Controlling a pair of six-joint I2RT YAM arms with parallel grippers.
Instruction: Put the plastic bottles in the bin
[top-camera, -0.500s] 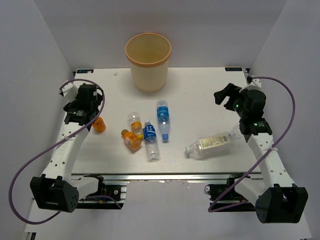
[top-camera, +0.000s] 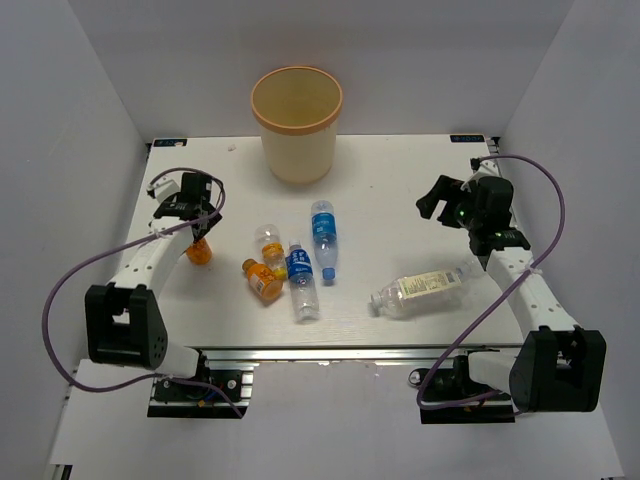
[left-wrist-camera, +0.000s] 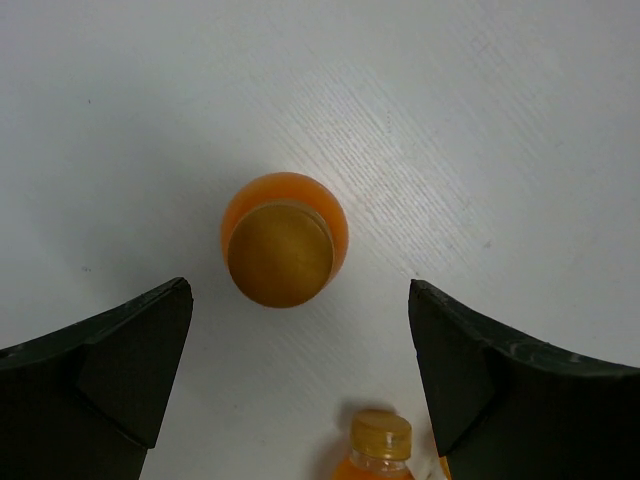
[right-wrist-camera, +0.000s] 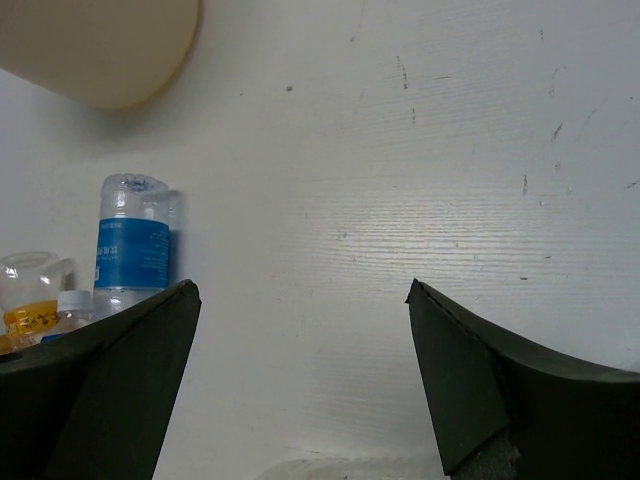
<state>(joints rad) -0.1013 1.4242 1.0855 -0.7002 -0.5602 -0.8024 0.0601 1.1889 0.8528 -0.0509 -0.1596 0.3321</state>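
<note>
1. The left gripper (left-wrist-camera: 300, 305) has swung over the upright stubby orange-tinted plastic bottle (left-wrist-camera: 283, 240) at centre left, jaws wide, not touching.
2. The right gripper (top-camera: 437, 198) has moved lower, jaws wide, empty.
3. The round beige plastic bin (top-camera: 297, 150) at upper centre waits; first pick looks near.

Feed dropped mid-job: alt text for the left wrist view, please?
A small orange bottle, seen cap-first from above on the white table, is centred just beyond the two dark fingers of the open left claw, untouched. A second orange bottle shows its cap at the bottom edge.
</note>
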